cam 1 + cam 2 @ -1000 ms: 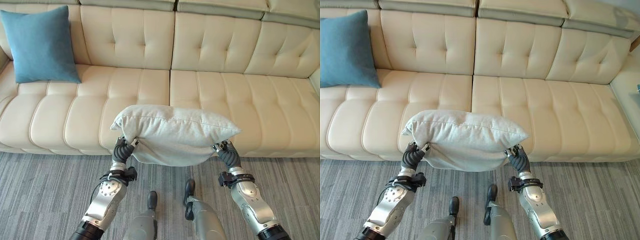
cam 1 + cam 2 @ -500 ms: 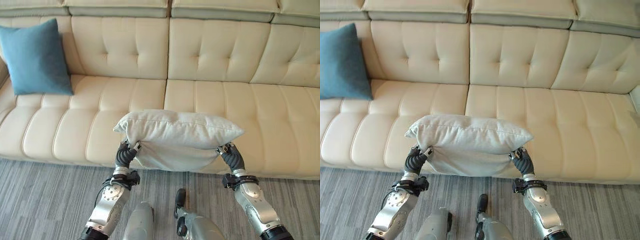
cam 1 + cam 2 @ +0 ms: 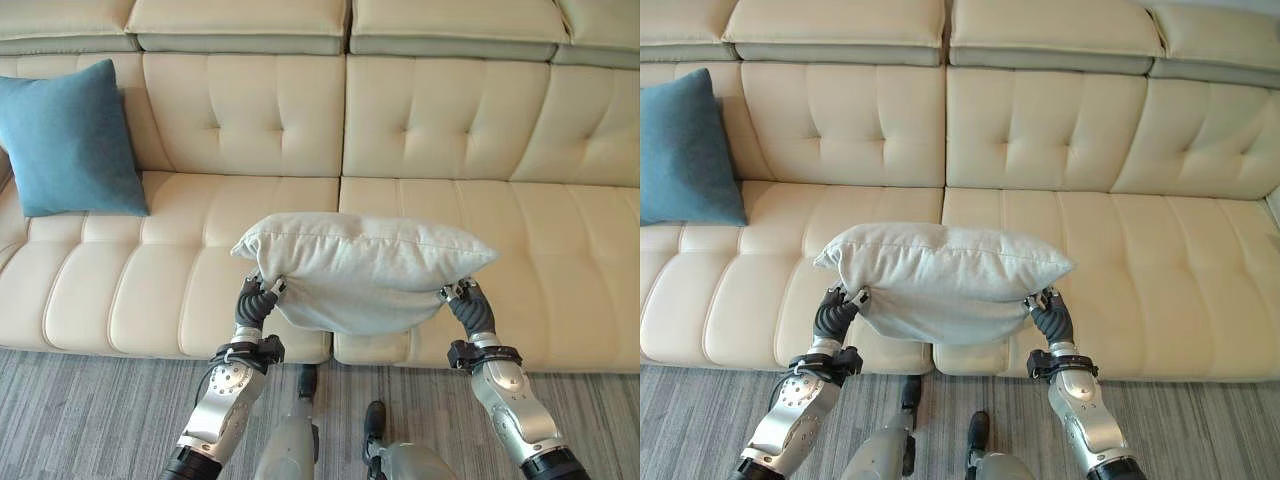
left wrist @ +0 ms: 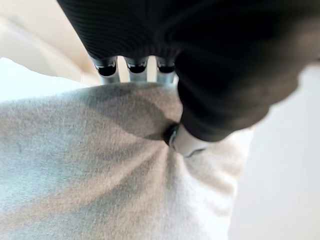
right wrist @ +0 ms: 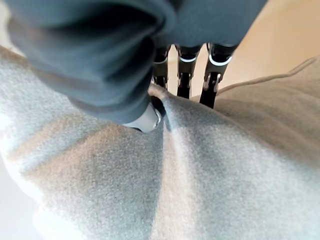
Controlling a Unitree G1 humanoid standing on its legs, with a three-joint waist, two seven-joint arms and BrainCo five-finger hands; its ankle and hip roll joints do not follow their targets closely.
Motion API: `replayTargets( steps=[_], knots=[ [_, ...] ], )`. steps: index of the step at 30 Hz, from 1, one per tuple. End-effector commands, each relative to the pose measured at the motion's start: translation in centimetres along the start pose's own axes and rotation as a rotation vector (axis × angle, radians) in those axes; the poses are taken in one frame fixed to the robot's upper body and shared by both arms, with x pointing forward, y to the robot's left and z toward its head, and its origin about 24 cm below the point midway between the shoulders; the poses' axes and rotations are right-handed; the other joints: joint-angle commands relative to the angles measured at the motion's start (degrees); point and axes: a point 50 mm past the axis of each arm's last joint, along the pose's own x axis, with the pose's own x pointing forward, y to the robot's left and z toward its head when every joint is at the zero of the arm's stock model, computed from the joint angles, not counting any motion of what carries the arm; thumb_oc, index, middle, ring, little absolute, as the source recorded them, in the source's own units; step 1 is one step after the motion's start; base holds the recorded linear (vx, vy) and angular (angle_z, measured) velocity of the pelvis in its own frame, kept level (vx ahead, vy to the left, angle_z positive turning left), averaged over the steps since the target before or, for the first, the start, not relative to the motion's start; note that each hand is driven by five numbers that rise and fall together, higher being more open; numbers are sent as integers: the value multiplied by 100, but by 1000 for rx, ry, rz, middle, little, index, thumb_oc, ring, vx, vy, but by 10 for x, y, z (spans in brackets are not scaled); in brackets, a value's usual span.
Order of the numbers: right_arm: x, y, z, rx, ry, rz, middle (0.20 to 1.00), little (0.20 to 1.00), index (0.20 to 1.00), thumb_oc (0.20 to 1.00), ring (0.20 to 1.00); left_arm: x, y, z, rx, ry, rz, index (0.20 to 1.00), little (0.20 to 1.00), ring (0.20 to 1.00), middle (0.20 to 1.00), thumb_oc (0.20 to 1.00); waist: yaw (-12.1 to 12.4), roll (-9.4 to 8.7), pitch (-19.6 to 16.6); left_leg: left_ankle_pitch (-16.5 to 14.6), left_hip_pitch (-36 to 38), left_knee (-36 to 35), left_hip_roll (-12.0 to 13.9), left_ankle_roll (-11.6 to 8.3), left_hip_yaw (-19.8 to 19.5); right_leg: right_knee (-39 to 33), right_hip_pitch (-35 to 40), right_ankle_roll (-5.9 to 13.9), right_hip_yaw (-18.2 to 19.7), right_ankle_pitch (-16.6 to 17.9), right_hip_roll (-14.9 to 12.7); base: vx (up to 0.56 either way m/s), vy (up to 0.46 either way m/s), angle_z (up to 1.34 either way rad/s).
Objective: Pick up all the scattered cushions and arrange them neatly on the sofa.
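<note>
— What is the robot carrying?

— A pale grey cushion (image 3: pixel 365 268), plump and rectangular, with a stitched seam running along its upper edge. Its underside is sagging into a soft belly between the two hands, and the cloth is puckering into folds where it is gripped.

— Where is it sitting in the scene?

— It is hanging in the air in front of the cream sofa (image 3: pixel 430 130), over the near edge of the seat, roughly at the middle where the two seat sections are meeting. It is lying level, long side running left to right.

— How are the hands gripping it?

— The left hand (image 3: pixel 252 300) is holding the left lower corner; its fingers (image 4: pixel 108 68) are pressing into the fabric from one side while the thumb is digging in from the other, pinching the cloth. The right hand (image 3: pixel 468 303) is doing the same at the right lower corner, fingers (image 5: pixel 182 75) and thumb squeezing a ridge of fabric between them.

— Anything else on the sofa?

— A blue cushion (image 3: pixel 70 140) is leaning upright against the backrest at the far left end, well apart from the grey one.
</note>
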Motion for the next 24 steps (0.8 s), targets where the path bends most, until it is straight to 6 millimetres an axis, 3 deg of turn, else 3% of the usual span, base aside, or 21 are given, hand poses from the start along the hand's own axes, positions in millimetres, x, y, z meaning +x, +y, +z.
replayTargets(
  steps=[1,2,4,6,8,10,12,15,24],
  knots=[
    [8,41,40,55,-223,164,200,200,200,200,200,8,-20,36,22,-193,-119,200,200,200,200,200,34,-369,-489,-748,628,-125,-49,40,151,1488,-368,489,269,-557,-352,141,245,-7],
    [9,41,40,55,-223,164,200,200,200,200,200,8,-20,36,23,-193,-119,200,200,200,200,200,46,-377,-491,-750,623,-121,-56,44,166,1532,-398,493,287,-576,-362,86,244,-13],
    [10,45,45,65,-246,169,200,200,200,200,200,10,-20,40,34,-210,-125,200,200,200,200,200,9,-367,-421,-823,760,-134,-106,194,280,2187,-698,658,316,-158,-529,42,192,-12],
    [12,50,49,68,-264,171,200,200,200,200,200,12,-22,44,51,-231,-132,200,200,200,200,200,-35,-319,-395,-899,840,-134,-102,224,317,2488,-914,652,385,-131,-581,65,157,-17],
    [14,52,50,76,-267,170,200,200,200,200,200,13,-23,46,51,-240,-131,200,200,200,200,200,-32,-303,-404,-921,865,-134,-82,205,341,2293,-934,624,374,-153,-556,59,42,-18],
    [21,58,58,101,-292,177,200,200,200,200,200,18,-22,56,47,-287,-114,200,200,200,200,200,50,-302,-450,-944,857,-134,-26,125,436,850,-865,535,170,-78,-528,59,-33,-12],
    [21,61,57,100,-288,185,200,200,200,200,200,20,-20,58,40,-295,-95,200,200,200,200,200,64,-366,-479,-966,888,-134,-48,86,420,124,-619,561,247,107,-452,93,-76,-36],
    [23,66,57,92,-286,200,200,200,200,200,200,20,-20,55,22,-291,-74,200,200,200,200,200,113,-441,-626,-995,945,-134,-6,25,491,-270,-349,537,154,211,-396,143,-85,3],
    [35,74,60,49,-281,195,200,200,200,200,200,26,-26,51,23,-271,-48,200,200,200,200,200,96,-376,-817,-1107,1109,-134,28,-45,383,-279,-52,483,29,24,-390,119,-33,7]
  ],
)
